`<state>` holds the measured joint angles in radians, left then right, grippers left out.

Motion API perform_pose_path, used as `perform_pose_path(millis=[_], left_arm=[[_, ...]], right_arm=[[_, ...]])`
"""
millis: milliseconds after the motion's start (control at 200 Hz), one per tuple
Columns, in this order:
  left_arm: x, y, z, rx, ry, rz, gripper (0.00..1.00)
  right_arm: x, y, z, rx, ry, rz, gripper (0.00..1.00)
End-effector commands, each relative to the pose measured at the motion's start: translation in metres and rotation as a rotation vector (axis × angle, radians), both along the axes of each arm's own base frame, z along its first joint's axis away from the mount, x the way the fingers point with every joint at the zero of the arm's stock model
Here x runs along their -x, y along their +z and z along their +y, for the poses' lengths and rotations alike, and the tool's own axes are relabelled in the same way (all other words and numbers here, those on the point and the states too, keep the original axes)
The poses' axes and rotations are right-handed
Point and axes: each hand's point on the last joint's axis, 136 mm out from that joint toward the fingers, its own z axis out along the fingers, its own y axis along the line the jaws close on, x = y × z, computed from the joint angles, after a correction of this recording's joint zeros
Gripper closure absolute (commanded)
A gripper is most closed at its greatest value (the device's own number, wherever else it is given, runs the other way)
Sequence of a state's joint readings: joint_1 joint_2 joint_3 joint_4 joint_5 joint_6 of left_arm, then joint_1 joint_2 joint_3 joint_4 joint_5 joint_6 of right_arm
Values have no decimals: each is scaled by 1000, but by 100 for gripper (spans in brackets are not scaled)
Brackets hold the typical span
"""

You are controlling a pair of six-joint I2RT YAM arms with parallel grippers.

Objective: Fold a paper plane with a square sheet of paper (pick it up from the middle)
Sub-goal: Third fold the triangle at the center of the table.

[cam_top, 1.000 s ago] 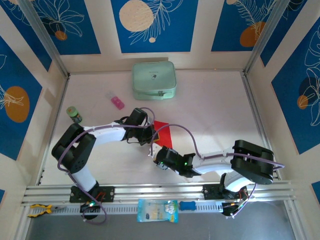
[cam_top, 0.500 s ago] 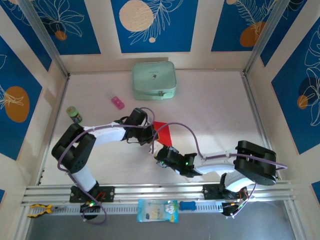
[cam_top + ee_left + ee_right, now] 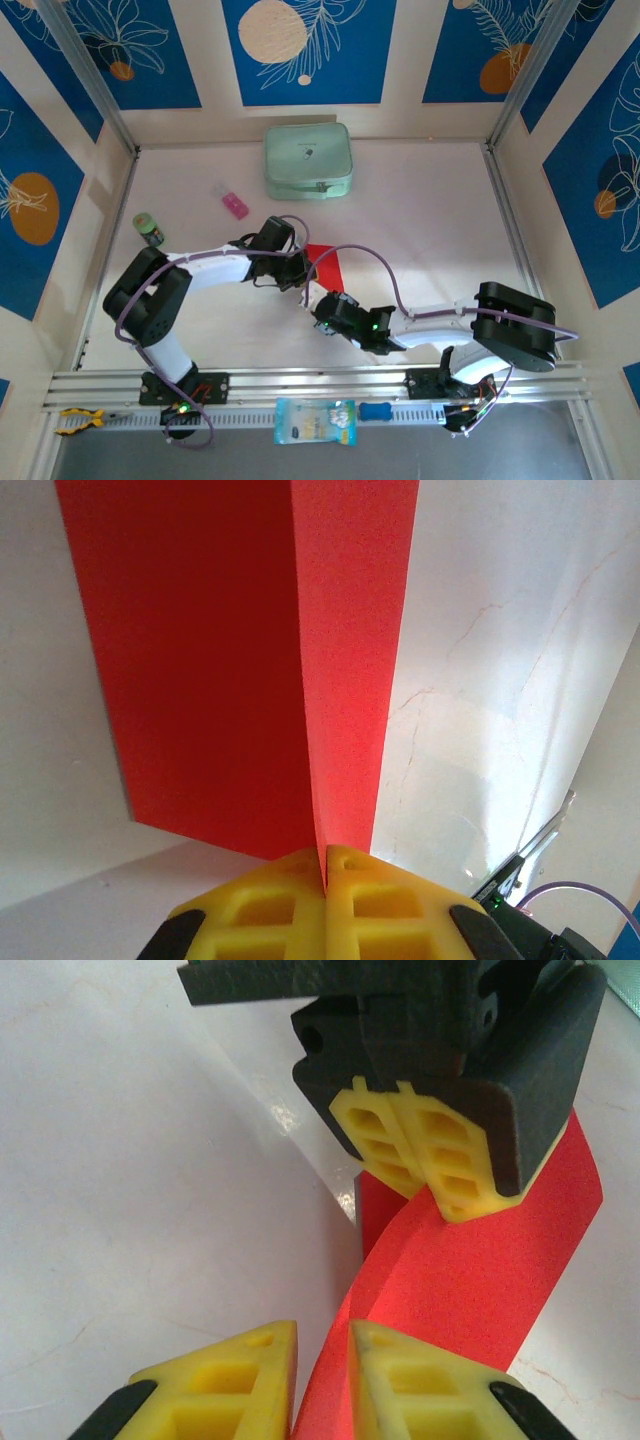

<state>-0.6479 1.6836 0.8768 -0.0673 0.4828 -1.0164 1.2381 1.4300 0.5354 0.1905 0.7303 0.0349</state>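
Note:
The square sheet of paper (image 3: pixel 326 262) is bright red and folded along a centre crease, standing up off the table mid-workspace. My left gripper (image 3: pixel 300 274) is shut on its creased edge; in the left wrist view the paper (image 3: pixel 250 660) runs away from the pinched yellow jaws (image 3: pixel 326 856). My right gripper (image 3: pixel 319 313) is just in front of it. In the right wrist view its jaws (image 3: pixel 323 1360) stand narrowly apart, with the curved lower edge of the paper (image 3: pixel 470 1270) between them, against the right finger. The left gripper (image 3: pixel 425 1175) faces it, clamped on the paper.
A pale green case (image 3: pixel 307 160) lies at the back centre. A small pink block (image 3: pixel 235 206) and a green bottle (image 3: pixel 149 229) are at the left. A packet (image 3: pixel 314 420) and yellow pliers (image 3: pixel 78 420) lie by the front rail.
The right gripper's jaws have narrowed around the paper's lower edge, and the right arm has risen slightly. The left gripper has held still, shut on the crease.

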Motion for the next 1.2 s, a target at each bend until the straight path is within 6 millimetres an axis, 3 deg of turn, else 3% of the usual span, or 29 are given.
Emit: perform_pose_path(millis=[0,495,625,715,855,930,1070,1195], left_arm=[[-1,8,2,24,8,-6,97],[-1,8,3,21,8,-8,94],[-1,9,7,0,9,-19,86],[-3,11,14,-32,14,-36,68],[-8,19,36,-114,35,-77,52],[-11,23,48,-146,53,-91,49],[-17,31,59,-154,69,-107,48],[-21,37,53,-124,44,-115,50]], right_arm=[[1,4,-3,-11,-16,-9,79],[-2,8,-5,-42,-37,-2,92],[-4,8,-6,-54,-51,20,97],[-4,8,-8,-76,-66,52,98],[0,3,-7,-151,-67,203,98],[2,1,-6,-221,-71,331,98],[2,1,-1,-349,-85,523,97],[-2,1,0,-410,-104,624,98]])
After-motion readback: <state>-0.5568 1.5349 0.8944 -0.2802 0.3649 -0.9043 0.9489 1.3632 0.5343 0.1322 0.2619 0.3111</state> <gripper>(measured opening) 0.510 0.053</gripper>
